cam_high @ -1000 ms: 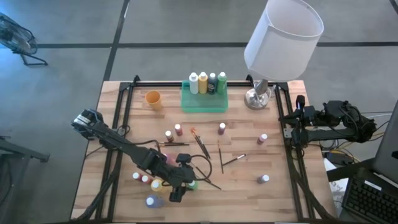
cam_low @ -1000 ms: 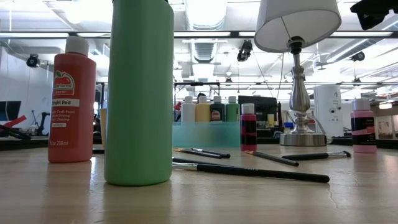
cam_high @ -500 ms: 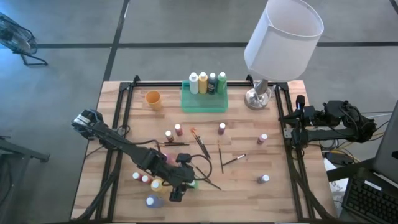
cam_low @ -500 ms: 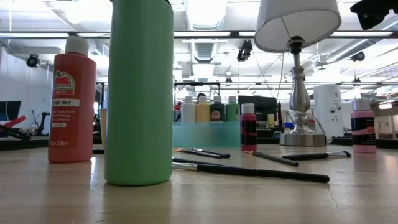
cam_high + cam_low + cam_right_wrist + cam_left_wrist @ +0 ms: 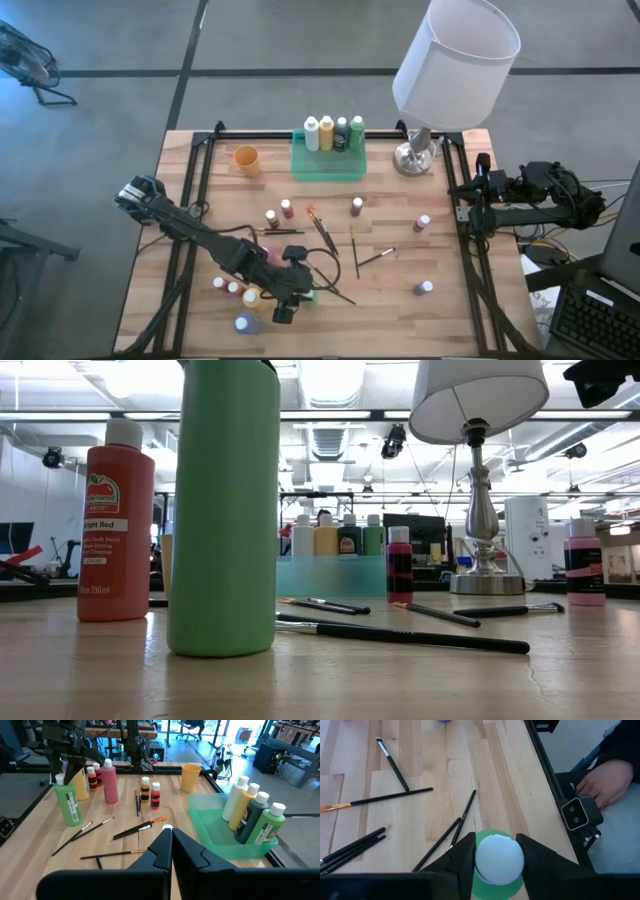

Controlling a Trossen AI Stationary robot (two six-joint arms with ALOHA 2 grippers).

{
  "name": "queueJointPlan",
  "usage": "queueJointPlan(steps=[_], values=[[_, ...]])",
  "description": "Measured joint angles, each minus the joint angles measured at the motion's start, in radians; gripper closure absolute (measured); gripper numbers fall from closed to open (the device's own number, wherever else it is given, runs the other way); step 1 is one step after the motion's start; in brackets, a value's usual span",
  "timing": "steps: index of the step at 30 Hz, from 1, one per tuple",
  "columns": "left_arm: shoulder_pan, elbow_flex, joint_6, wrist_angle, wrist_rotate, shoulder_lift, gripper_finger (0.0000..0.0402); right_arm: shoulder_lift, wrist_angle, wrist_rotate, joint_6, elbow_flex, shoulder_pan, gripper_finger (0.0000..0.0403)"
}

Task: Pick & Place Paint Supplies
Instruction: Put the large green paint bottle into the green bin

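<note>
The left gripper is low over the near left part of the wooden table, and its 2 dark fingers press from both sides on the white round cap of a tall green paint bottle. This bottle stands upright on the table, between the fingers, close to the near edge. Beside it stand other small paint bottles: a red one, a yellow one and a blue one with pale cap. Several thin dark-handled paintbrushes lie flat in the middle of the table, some crossing each other. At the far side a green rectangular plastic tray holds 4 upright bottles: white, yellow, dark green and green. A small orange cup stands left of the tray. A lamp with white shade stands right of the tray. The right gripper waits at the right edge of the table, with its fingers pressed together and holding nothing
</note>
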State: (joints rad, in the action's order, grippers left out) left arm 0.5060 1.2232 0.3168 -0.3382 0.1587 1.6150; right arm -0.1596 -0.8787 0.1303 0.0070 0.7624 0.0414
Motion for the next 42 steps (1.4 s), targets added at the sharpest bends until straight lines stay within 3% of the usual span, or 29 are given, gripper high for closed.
queueJointPlan(steps=[25, 34, 42], values=[[0.0, 0.002, 0.014, -0.011, 0.023, -0.014, 0.0266, 0.0, 0.0, 0.0, 0.0, 0.0, 0.0, 0.0394], [-0.001, 0.076, -0.026, -0.094, 0.03, -0.014, 0.0266, 0.0, 0.0, 0.0, 0.0, 0.0, 0.0, 0.0394], [-0.026, 0.167, -0.115, -0.198, 0.188, -0.015, 0.0266, 0.0, 0.0, 0.0, 0.0, 0.0, 0.0, 0.0394]])
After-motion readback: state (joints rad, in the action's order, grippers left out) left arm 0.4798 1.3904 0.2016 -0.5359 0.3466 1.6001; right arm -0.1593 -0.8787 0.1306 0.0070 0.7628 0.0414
